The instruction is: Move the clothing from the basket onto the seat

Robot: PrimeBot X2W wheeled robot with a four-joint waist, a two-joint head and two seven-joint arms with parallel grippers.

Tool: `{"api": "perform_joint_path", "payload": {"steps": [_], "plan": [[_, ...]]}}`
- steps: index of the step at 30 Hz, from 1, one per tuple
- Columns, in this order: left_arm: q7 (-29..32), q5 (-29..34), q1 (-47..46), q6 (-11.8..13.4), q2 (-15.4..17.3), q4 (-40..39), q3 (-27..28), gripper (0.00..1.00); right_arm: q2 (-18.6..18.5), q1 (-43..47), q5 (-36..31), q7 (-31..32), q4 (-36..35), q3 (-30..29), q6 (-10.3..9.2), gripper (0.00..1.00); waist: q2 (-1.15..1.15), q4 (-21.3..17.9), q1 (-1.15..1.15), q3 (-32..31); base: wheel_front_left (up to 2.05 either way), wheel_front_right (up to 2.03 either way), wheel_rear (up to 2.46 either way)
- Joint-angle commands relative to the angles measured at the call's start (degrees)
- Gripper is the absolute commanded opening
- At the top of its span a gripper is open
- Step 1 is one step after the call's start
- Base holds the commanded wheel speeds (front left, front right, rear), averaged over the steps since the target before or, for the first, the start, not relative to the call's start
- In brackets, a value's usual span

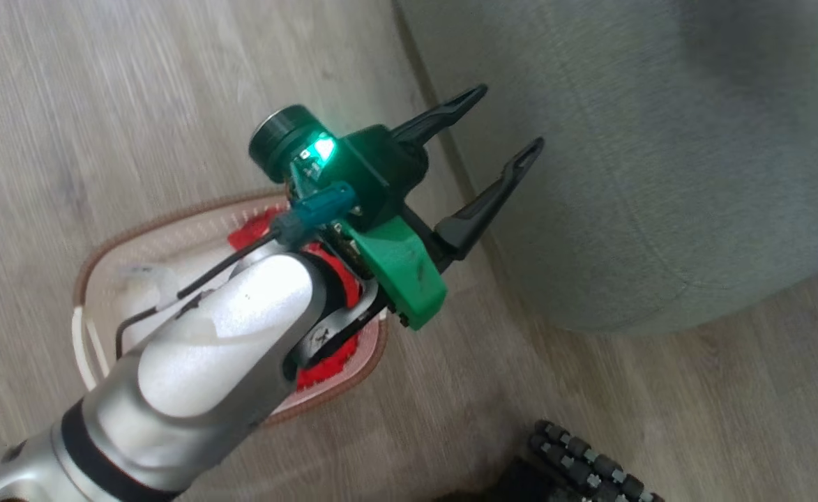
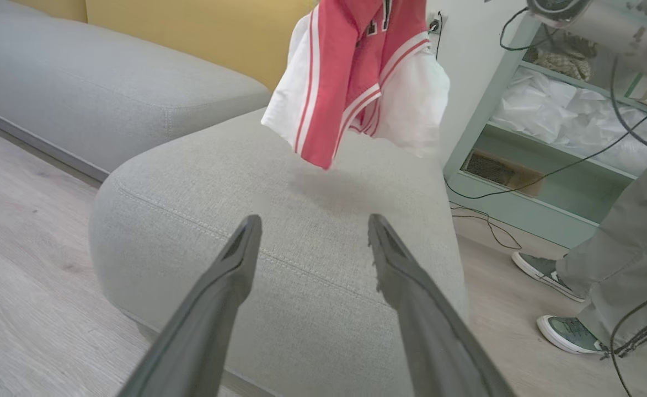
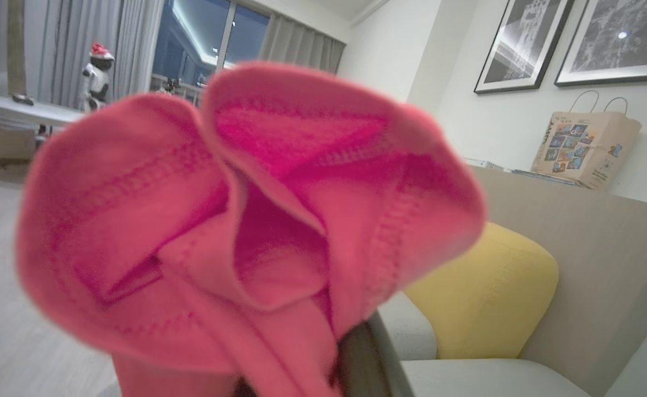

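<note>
Head view: the left gripper (image 1: 510, 116), jaws wide apart, points to 1 o'clock at the large grey-green fabric seat (image 1: 660, 174). At 8 o'clock, the small cream plastic basket (image 1: 171, 240) contains bright red soft clothing (image 1: 247, 229).

Left wrist view: a red garment with white stripes (image 2: 356, 82) hangs at 12 o'clock above the seat.

Right wrist view: the right gripper (image 3: 356, 358) is clamped on this garment.
</note>
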Motion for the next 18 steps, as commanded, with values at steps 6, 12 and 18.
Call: {"api": "perform_joint_path", "payload": {"steps": [6, 12, 18], "plan": [[0.8, 1.3, -4.0, -1.1, -0.3, -3.0, 0.6, 1.0, -3.7, -2.0, -3.0, -0.4, 6.4, 0.7, -0.02, 0.0, 0.0, 2.9, -0.02, 6.0, 0.0, 0.0, 0.0], [0.8, 1.3, -4.8, -1.4, -0.9, -2.6, 0.1, 1.0, -2.3, -3.1, -2.6, 1.2, 15.8, 6.0, -0.02, 0.0, 0.0, 3.7, -0.02, 7.7, 0.0, 0.0, 0.0], [0.3, 1.0, -4.8, -1.5, -1.0, -1.8, -0.1, 1.0, -1.9, -3.4, 0.5, 7.9, 22.2, 13.6, -0.02, 0.0, 0.0, 4.5, -0.02, 7.7, 0.0, 0.0, 0.0]]}}
